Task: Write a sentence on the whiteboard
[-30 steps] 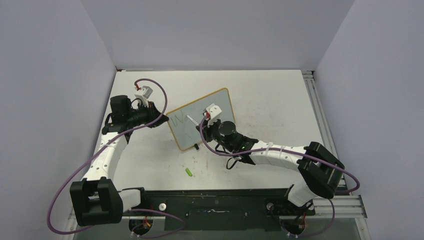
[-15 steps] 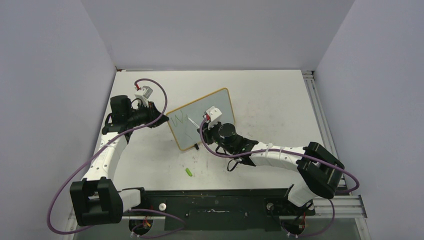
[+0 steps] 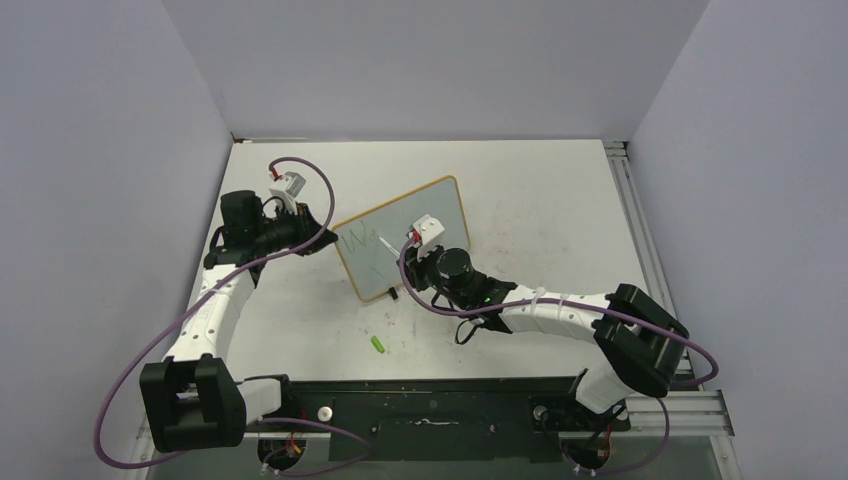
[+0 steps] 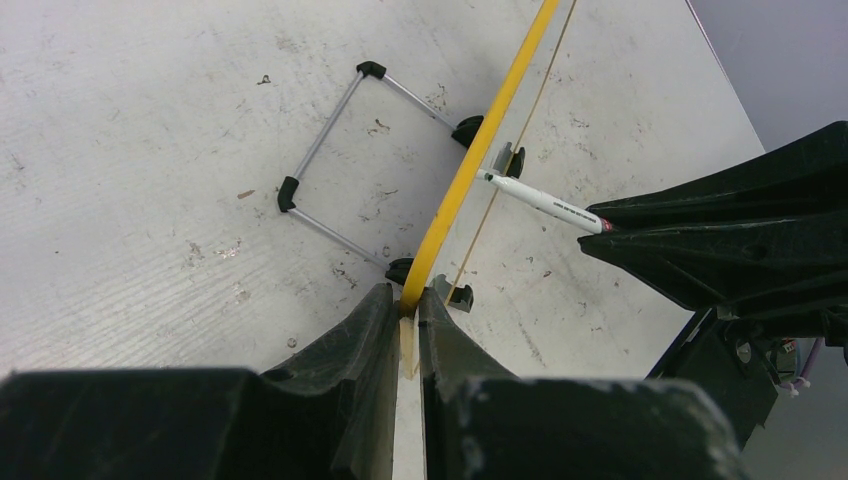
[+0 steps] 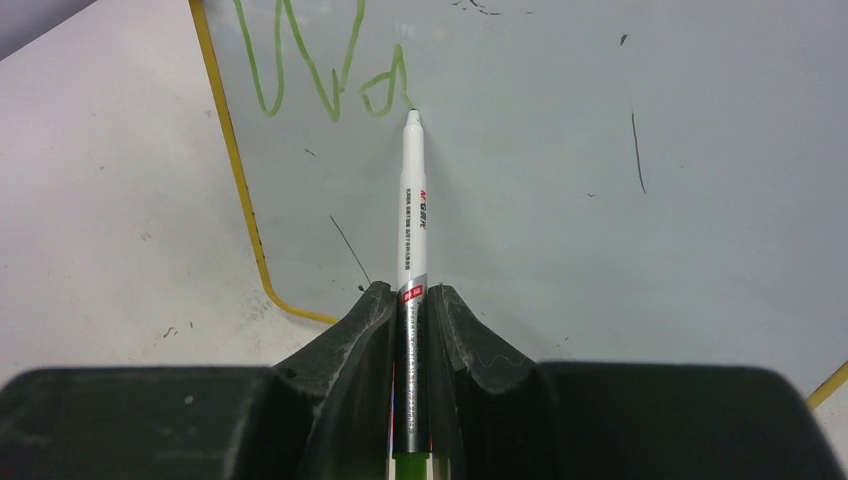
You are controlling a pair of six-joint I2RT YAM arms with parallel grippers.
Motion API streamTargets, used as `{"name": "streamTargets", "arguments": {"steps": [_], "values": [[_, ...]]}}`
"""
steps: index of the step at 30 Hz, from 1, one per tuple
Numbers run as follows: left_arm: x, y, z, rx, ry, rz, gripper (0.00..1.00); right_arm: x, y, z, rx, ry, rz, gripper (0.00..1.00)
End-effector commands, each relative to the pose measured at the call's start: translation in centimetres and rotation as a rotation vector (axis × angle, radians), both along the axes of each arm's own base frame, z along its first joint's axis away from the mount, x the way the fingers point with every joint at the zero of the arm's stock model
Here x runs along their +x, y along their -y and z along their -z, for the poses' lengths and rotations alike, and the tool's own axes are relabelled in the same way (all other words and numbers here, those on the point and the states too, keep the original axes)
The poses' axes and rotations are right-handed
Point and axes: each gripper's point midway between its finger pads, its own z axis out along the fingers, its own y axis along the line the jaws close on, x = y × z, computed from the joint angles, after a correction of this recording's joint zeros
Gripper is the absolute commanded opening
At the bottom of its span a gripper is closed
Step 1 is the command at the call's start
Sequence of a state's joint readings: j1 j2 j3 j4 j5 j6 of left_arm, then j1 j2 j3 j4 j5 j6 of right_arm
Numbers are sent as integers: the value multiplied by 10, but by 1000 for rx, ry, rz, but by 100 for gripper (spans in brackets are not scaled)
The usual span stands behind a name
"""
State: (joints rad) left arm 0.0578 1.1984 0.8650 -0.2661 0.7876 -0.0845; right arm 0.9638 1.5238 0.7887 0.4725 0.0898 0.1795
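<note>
The whiteboard [image 3: 435, 205] stands propped on the white table [image 3: 540, 200], a little left of the middle, with its writing face turned towards the right arm and its edges running at a slant across the top view. From the left wrist view its yellow frame shows edge-on, and behind it a thin wire stand [image 4: 322, 135] with black feet rests on the tabletop.

The left gripper [image 4: 408, 305] is pressed together on the board's frame: the yellow edge runs straight down into the narrow gap between the two black fingers, at the board's left corner nearest that arm.

The right gripper [image 5: 410, 295] pinches a white marker [image 5: 411, 200] by the rear part of its barrel, both fingers tight against it, with the pen pointing straight out from the jaws. The marker's tip is on the white surface, at the end of the last green stroke.

Of the sentence [image 5: 320, 70] only a start is written, in the board's upper left part close to the yellow frame: a tall green zigzag like a W and, just right of it, a small looped letter. A few thin dark marks are scattered over the rest of the white face.

A small green piece [image 3: 378, 344] lies on the table in front of the board, apart from both arms
</note>
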Motion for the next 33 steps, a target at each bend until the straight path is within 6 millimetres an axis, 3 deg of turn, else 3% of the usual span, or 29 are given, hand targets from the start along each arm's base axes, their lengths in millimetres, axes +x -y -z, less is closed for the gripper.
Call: {"name": "streamTargets", "arguments": {"steps": [1,8,19,33], "values": [[-2,7,-12,-3,28,33,0,8,12,-12,11,28,67,5],[-2,7,-12,-4,27,34,0,12,12,-23,22,51,84,5],[-2,7,-13,-4,30,34,0,0,5,-71,99,125,22,5],[-2,7,-13,-3,31,33,0,12,-16,-70,101,133,1,5]]}}
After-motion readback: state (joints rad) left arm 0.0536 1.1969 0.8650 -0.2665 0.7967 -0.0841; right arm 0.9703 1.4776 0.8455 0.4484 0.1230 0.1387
